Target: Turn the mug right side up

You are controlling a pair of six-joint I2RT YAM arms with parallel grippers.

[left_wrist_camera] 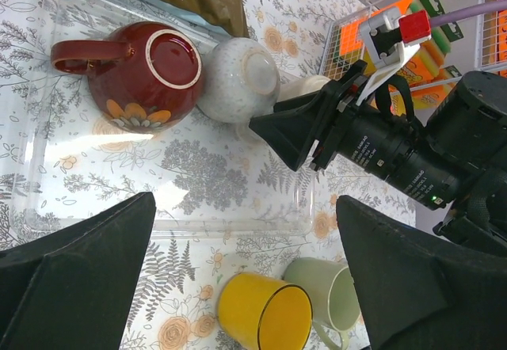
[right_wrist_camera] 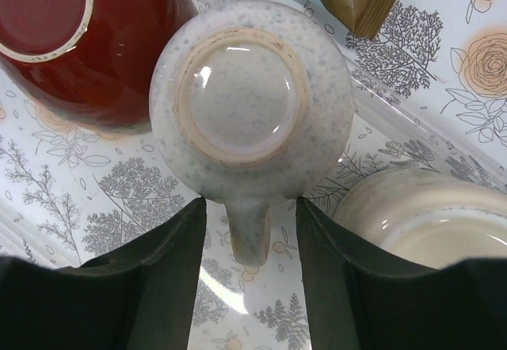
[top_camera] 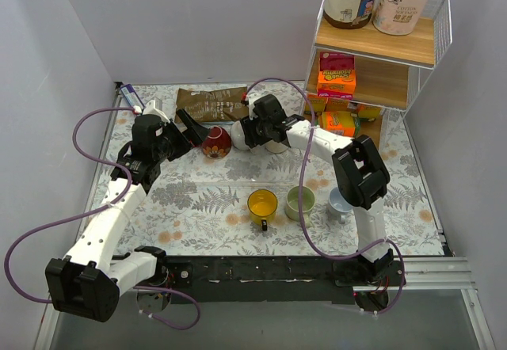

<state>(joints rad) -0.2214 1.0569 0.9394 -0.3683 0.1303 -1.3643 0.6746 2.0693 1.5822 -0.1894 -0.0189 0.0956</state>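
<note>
Inspecting progress, we find the task not yet carried out. The white speckled mug (right_wrist_camera: 249, 100) stands upside down on the clear tray (left_wrist_camera: 95, 172) at the far middle of the table, with its base facing up and its rim down. Its handle (right_wrist_camera: 249, 235) points toward the near side. Just to its left stands a red mug (left_wrist_camera: 142, 69), also inverted. Just to its right is a cream vessel (right_wrist_camera: 420, 215) with its base up.

The right gripper (right_wrist_camera: 249, 207) hangs over the speckled mug. Its jaws are apart, one on each side of the handle, and a gap shows on both sides. From this we judge that the speckled mug is the one meant. The left gripper (left_wrist_camera: 242, 207) hovers just left of the red mug with its jaws wide apart, holding nothing.

In our judgement only the approach is done. Closing on the handle, lifting, turning the mug over and setting it down on its base are all left to do. A yellow mug (top_camera: 262, 204) and a green mug (top_camera: 300, 201) stand upright nearer the arms, well apart from the work.
</note>
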